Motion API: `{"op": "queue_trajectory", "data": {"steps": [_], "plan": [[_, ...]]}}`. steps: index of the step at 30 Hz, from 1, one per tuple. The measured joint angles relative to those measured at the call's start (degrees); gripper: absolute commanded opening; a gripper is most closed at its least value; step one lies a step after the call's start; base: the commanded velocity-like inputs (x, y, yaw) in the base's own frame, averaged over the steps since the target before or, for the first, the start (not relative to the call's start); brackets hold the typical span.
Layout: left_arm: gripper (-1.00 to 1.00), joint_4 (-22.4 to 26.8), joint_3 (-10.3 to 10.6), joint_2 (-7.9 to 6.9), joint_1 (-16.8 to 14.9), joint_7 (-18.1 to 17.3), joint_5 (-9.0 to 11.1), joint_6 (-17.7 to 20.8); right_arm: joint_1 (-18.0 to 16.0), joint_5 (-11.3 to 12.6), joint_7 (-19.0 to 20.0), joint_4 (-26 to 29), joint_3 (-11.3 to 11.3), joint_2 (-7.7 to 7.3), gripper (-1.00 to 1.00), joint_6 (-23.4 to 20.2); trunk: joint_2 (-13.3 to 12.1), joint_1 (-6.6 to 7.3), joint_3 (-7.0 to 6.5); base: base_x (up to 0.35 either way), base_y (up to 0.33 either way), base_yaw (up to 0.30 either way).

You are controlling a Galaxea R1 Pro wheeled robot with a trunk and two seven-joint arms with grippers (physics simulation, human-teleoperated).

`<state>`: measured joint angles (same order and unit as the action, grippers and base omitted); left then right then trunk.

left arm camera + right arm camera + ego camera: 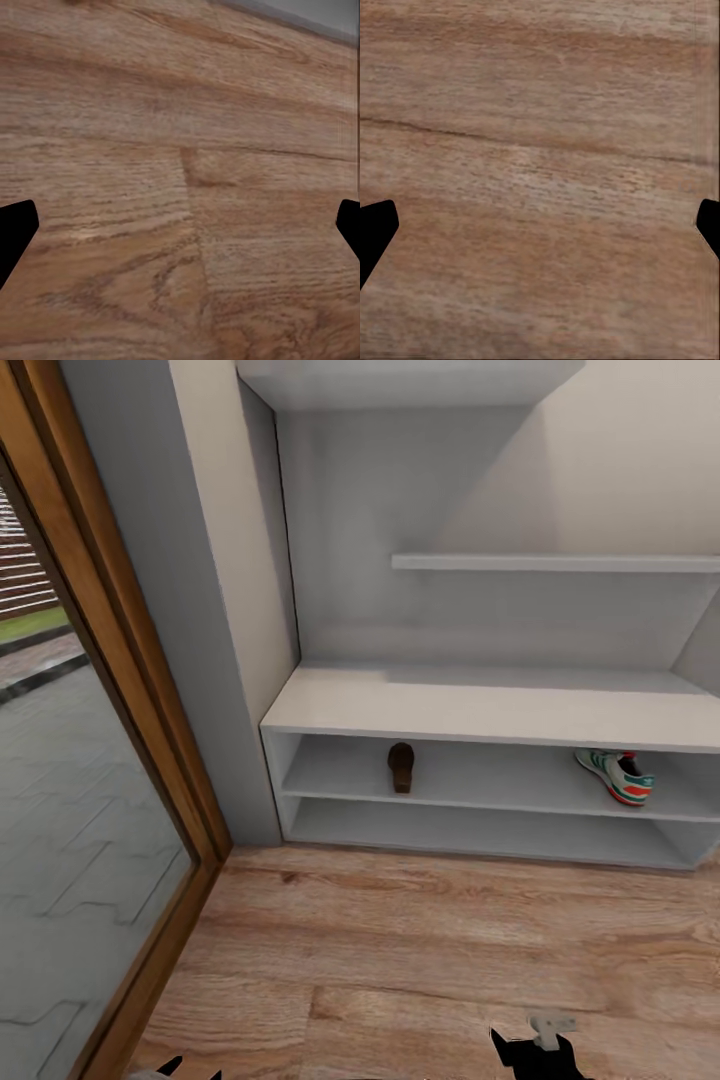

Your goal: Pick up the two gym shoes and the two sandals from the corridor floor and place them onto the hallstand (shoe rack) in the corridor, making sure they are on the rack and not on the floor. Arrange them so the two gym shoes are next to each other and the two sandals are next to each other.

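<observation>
Both grippers hung low at the near edge of the head view, pointed down at the corridor floor (420, 950). Of the left gripper (190, 1072) only two dark fingertips poked into the frame; the right gripper (535, 1055) showed a little more, black fingers with a pale fitting on top. In the left wrist view the left gripper (180, 232) had its fingers spread wide, one dark fingertip (15, 232) at each side edge, with bare wood-grain planks between them and nothing held. The right wrist view gave the same picture: the right gripper (540, 232) stood wide apart and empty over the planks (540, 150), its fingertips (375, 232) just entering at the sides.

Ahead stood the hallstand (480, 705), a pale grey low bench set against the wall beside a wood-framed glass door (90, 780), with two open tiers under its flat top. On the upper tier, toward the door end, one dark brown sandal (401, 766) lay end-on to the camera. On the same tier, well apart from it at the far end, sat one gym shoe (615, 774), cream with green stripes and red-orange accents, angled with its sole toward the front. The lower tier (480, 830) held nothing that could be made out, and the bench top was bare. Two grey wall shelves (555, 562) were mounted above the bench, staggered in height.
</observation>
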<state>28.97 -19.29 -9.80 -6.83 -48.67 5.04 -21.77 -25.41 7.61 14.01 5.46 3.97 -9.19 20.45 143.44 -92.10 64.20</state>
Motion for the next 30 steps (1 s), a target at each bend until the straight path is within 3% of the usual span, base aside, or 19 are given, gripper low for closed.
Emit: {"op": "queue_trajectory", "data": {"steps": [16,30], "plan": [[1.0,-0.3,0.0,0.05,0.0,0.2,0.0,-0.3,0.0,0.5,0.0,-0.1,-0.1,-0.18,1.0,0.0,0.0,0.0,-0.16,0.0,0.0,-0.292],[1.0,-0.3,-0.1,0.05,0.0,0.2,0.1,-0.3,0.0,5.4,0.0,-0.1,-0.1,-0.28,1.0,0.0,0.0,0.0,-0.17,0.0,0.0,-0.3]]}}
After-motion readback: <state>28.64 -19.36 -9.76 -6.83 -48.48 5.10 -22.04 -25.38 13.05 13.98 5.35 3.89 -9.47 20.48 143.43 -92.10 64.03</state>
